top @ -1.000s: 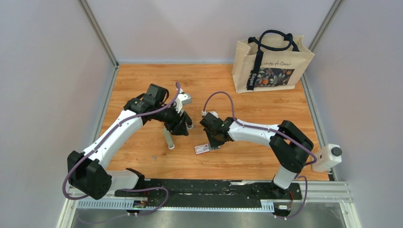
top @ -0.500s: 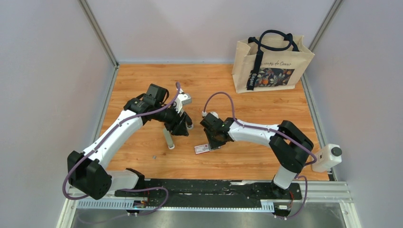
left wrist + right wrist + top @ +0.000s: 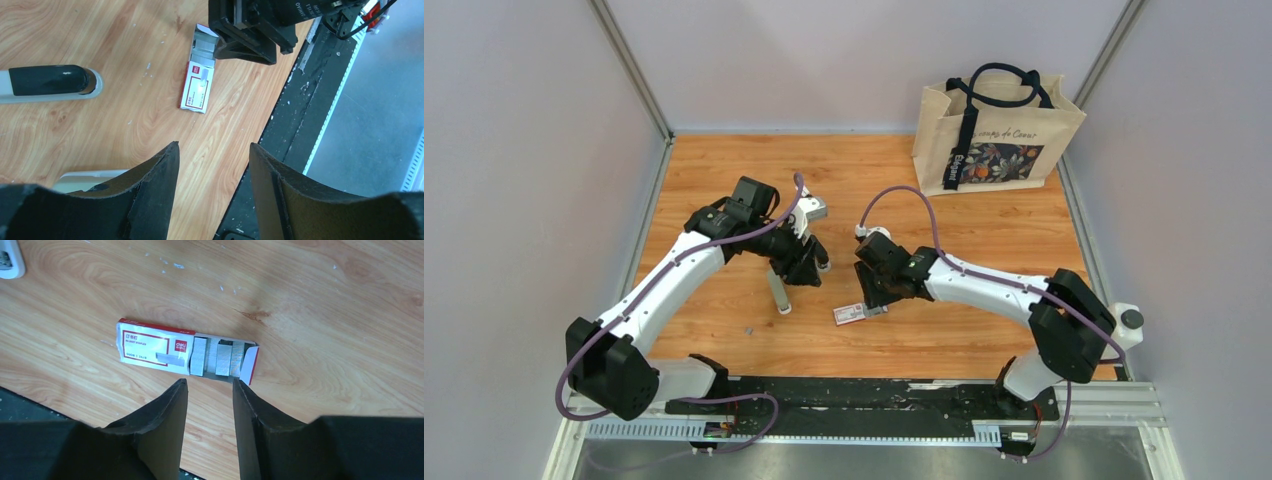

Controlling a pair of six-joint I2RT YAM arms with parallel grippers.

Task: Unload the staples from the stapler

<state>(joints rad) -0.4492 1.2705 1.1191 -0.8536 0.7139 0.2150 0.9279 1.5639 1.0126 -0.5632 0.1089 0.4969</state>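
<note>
The stapler [image 3: 779,292] lies on the wooden table just below my left gripper [image 3: 800,262]. In the left wrist view it is a black-topped bar on a pale base [image 3: 50,81], with another pale part [image 3: 85,176] beside my left finger. My left gripper [image 3: 212,147] is open and empty above the table. A red-and-white staple box [image 3: 849,314] lies open, with silver staple strips [image 3: 220,357] showing at its open end. My right gripper [image 3: 874,296] hovers just over that end, open and empty [image 3: 210,385]. The box also shows in the left wrist view [image 3: 198,85].
A beige tote bag [image 3: 994,130] stands at the back right corner. A black rail [image 3: 864,395] runs along the table's near edge. A small dark speck [image 3: 748,328] lies on the wood near the stapler. Grey walls close in both sides.
My right arm's elbow and forearm have swung out to the right, and its wrist has shifted slightly; the gripper stays over the box. My left arm has not moved.
</note>
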